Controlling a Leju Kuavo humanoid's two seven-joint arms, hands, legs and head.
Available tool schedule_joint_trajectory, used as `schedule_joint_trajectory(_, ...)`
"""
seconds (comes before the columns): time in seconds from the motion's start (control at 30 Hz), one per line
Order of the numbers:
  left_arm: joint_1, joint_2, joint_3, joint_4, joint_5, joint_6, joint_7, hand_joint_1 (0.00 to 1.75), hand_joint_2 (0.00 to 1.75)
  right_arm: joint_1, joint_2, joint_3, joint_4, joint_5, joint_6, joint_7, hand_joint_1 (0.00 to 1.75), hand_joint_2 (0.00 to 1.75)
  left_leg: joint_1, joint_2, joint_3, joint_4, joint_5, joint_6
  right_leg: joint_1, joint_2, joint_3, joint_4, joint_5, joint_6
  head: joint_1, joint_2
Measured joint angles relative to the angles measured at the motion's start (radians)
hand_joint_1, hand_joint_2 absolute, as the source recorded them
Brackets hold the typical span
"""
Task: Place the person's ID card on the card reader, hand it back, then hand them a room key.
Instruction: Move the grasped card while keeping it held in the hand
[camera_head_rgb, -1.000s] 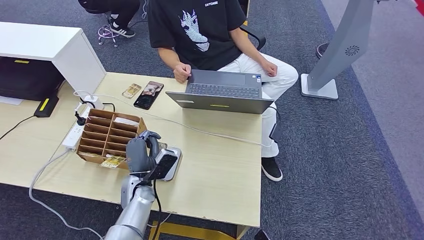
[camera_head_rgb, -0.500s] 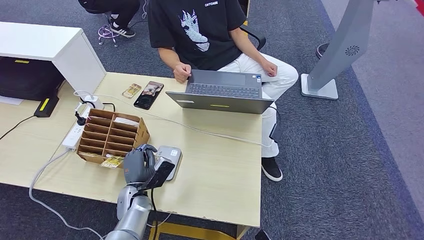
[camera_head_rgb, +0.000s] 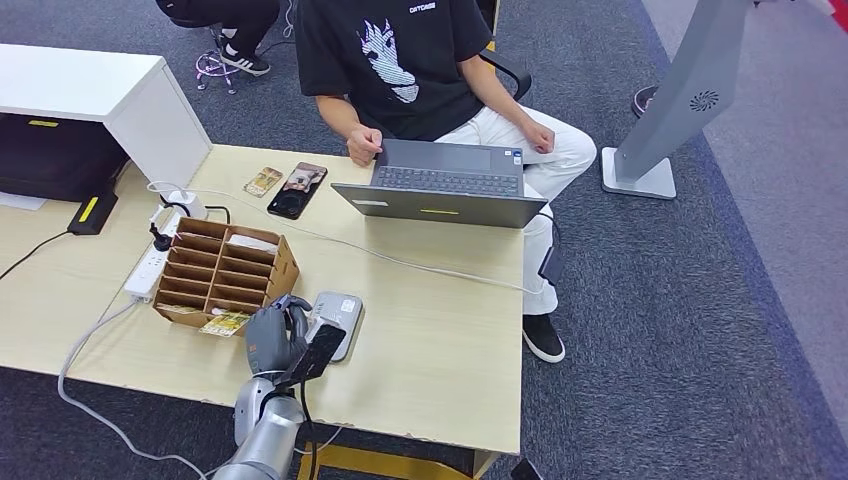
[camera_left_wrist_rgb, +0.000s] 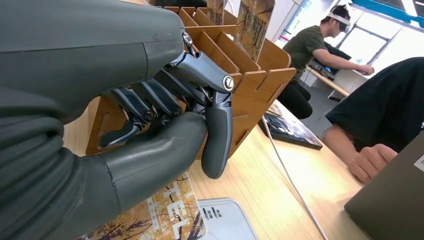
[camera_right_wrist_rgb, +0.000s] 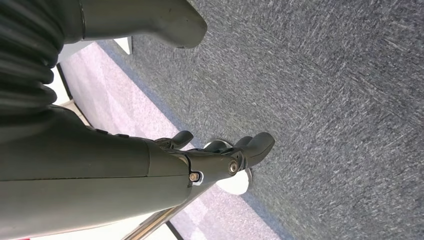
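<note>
Light wooden bench (camera_head_rgb: 440, 340): carries all items below.
Brown slotted wooden card rack (camera_head_rgb: 225, 272): at 10 o'clock from the reader; patterned cards stand in its slots.
Flat pale-grey card reader (camera_head_rgb: 340, 316): near the bench's front edge, just beside the left hand.
Left hand (camera_head_rgb: 272, 338): above the bench between rack and reader, fingers (camera_left_wrist_rgb: 216, 135) curled in, nothing visibly held.
Patterned yellow-brown card (camera_left_wrist_rgb: 165, 216): lies flat under the hand, beside the reader.
Right hand (camera_right_wrist_rgb: 220, 160): hangs over grey carpet, fingers loosely apart, holding nothing.
Seated person in black T-shirt (camera_head_rgb: 400, 60): at 12 o'clock, behind a grey laptop (camera_head_rgb: 445, 190).
</note>
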Motion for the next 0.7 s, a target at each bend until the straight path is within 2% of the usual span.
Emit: schedule_joint_trajectory(0.7,0.000,-0.001,-0.007,-0.001,0.078,0.000,0.000,1.75,1.75,-0.003,-0.004,0.000,-0.002,-0.016,-0.011,-0.006,0.00,1.75,0.000,0.000,0.000,0.000,0.000,0.000,0.000,0.000,0.000,0.000,0.000,0.000,0.000,0.000)
